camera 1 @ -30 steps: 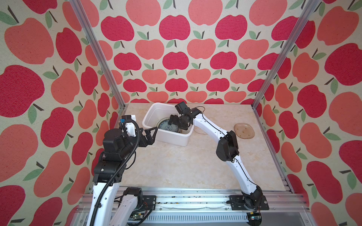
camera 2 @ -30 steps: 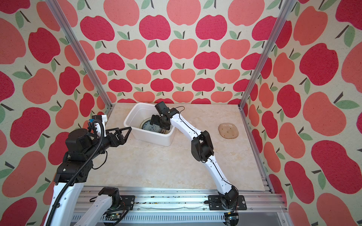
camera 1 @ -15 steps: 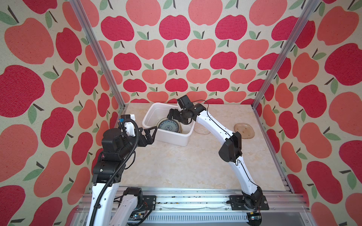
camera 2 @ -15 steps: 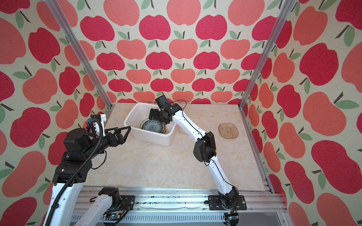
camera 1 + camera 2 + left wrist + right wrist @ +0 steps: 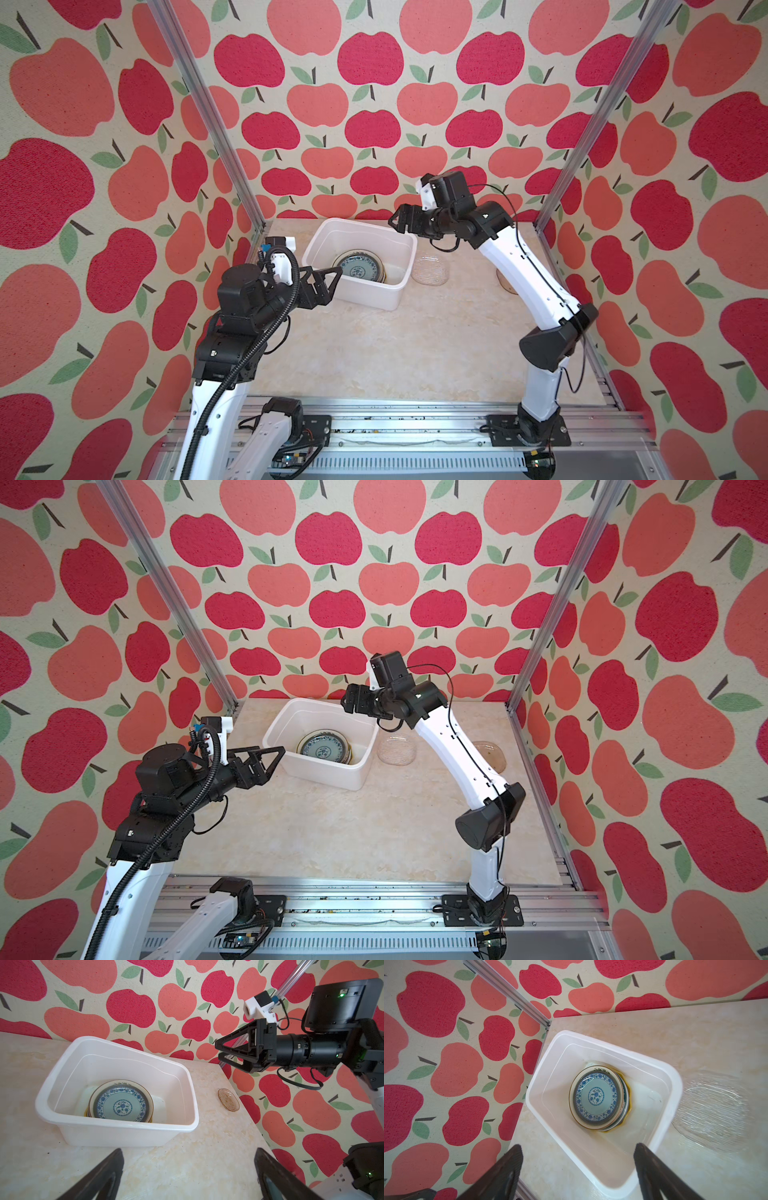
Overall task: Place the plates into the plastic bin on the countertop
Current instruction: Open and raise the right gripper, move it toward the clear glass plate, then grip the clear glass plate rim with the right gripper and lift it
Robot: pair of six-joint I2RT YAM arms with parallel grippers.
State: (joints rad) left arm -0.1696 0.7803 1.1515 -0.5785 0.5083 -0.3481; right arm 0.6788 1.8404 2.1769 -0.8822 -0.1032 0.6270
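Hovering empty, left fingers (image 5: 112, 1161) and right fingers (image 5: 512, 1157) gape near the plastic bin (image 5: 365, 293).

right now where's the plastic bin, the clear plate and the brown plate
plastic bin (image 5: 370, 296): in a top view, front wall
clear plate (image 5: 430, 270): in a top view, centre
brown plate (image 5: 228, 1099): left wrist view, centre

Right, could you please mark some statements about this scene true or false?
1. A blue-patterned plate lies in the plastic bin. True.
2. The right gripper holds a plate. False: it is open and empty, above the bin.
3. The clear glass plate lies in the bin. False: it lies on the countertop beside the bin.
4. The brown glass plate lies on the countertop, outside the bin. True.
5. The left gripper is shut. False: it is open and empty.
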